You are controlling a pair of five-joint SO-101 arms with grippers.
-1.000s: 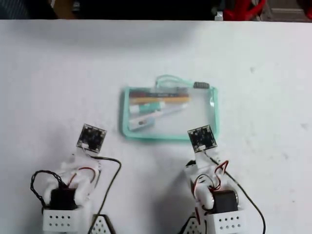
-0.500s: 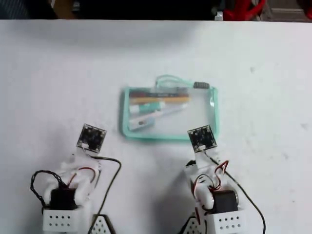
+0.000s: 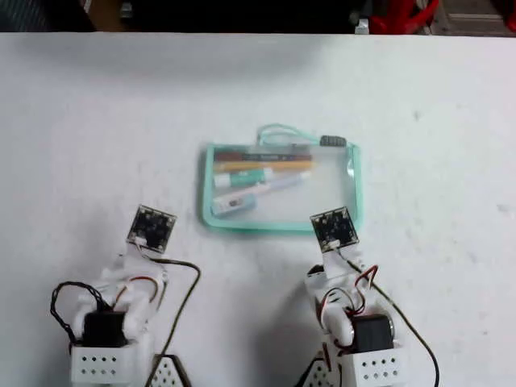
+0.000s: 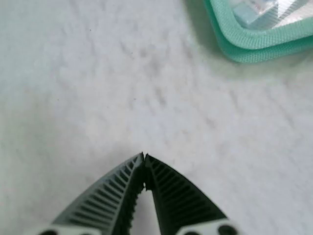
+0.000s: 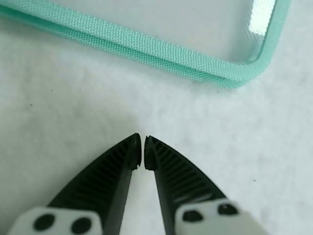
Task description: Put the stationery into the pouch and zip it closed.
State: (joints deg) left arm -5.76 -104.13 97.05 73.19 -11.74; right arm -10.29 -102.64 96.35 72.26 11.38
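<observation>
From above, the pouch [image 3: 206, 193] lies flat at the middle of the white table [image 3: 97, 113], a clear face bound in a teal edge. The stationery [image 3: 262, 173] is inside it, pens bunched along the upper left part of the pouch, with the lower right part of the clear face bare. A teal cord [image 3: 278, 129] loops out past the top edge, and a dark zip pull [image 3: 330, 141] sits on that edge near the upper right corner. The left arm [image 3: 109, 318] is in the lower left of the frame, with open tabletop between it and the pouch's lower left corner. The right arm [image 3: 355, 322] stands lower right of centre, its wrist board overlapping the pouch's bottom edge. Wide bare table runs to the left, right and top of the frame.

In the left wrist view, the left gripper [image 4: 144, 159] is clenched, tips touching and nothing between them, over bare table. One rounded pouch corner lies well ahead of it and off to the side.

In the right wrist view, the right gripper [image 5: 142, 142] is pinched together on nothing, tips all but meeting. The pouch's teal edge runs across near ahead, with a strip of table between
</observation>
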